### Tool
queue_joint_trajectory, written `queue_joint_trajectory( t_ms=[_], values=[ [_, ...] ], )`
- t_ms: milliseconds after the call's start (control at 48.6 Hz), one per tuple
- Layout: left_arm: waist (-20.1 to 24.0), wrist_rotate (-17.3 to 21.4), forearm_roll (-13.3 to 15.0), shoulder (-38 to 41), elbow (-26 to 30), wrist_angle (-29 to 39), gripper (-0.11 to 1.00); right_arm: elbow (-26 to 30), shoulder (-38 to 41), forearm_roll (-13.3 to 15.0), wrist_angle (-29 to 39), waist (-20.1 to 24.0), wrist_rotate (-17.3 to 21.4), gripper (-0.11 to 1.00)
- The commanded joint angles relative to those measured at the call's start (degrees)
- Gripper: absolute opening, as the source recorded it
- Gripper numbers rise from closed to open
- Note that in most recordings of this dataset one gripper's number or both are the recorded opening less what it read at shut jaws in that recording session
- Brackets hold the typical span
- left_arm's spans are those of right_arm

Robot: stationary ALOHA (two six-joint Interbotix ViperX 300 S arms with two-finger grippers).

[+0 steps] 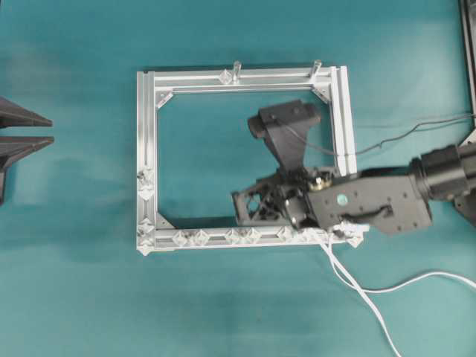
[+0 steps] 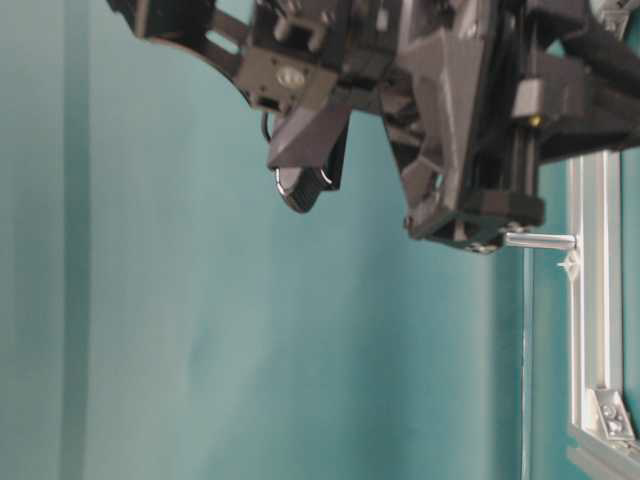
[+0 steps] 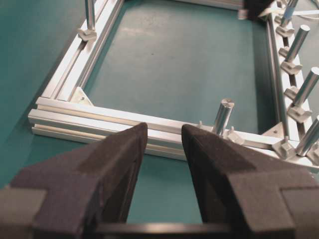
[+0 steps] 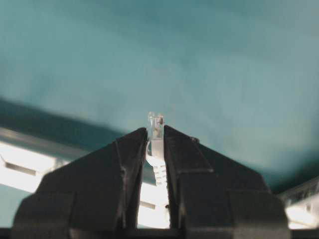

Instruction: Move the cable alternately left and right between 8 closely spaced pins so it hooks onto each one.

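Note:
The white cable [image 1: 349, 279] runs from the lower right of the table up to the near right corner of the aluminium frame [image 1: 149, 126] and passes under my right arm. My right gripper [image 1: 239, 208] reaches over the frame's near rail. In the right wrist view it [image 4: 156, 130] is shut on the cable's whitish plug [image 4: 156, 127], whose clear tip sticks out past the fingertips. Pins [image 1: 189, 238] stand in close pairs along the near rail, with more pins [image 1: 145, 184] on the left rail. My left gripper [image 1: 46, 130] is open at the table's left edge, and nothing lies between its fingers [image 3: 124, 149].
Two taller metal posts [image 1: 236, 71] stand on the frame's far rail. In the left wrist view the pins [image 3: 223, 115] rise as short cylinders along the frame's rails. A thin black wire [image 1: 401, 134] trails to the right arm. Teal table surface surrounds the frame.

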State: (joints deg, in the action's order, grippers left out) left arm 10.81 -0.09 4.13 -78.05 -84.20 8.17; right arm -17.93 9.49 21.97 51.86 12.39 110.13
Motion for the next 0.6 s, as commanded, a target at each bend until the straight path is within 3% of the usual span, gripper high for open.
queue_joint_trajectory(
  t_ms=[0,288,576],
  values=[
    [0.18,-0.18,-0.18,0.44,0.53,-0.62,0.47,1.67,-0.88,-0.26,0.53,1.49,1.23,0.14],
    [0.18,-0.18,-0.18,0.44,0.53,-0.62,0.47,2.02,-0.79,-0.26,0.62,5.01,7.12,0.14],
    [0.18,-0.18,-0.26,0.44,0.53,-0.62,0.47,2.55,-0.79,-0.26,0.62,6.59,8.88,0.14]
  ],
)
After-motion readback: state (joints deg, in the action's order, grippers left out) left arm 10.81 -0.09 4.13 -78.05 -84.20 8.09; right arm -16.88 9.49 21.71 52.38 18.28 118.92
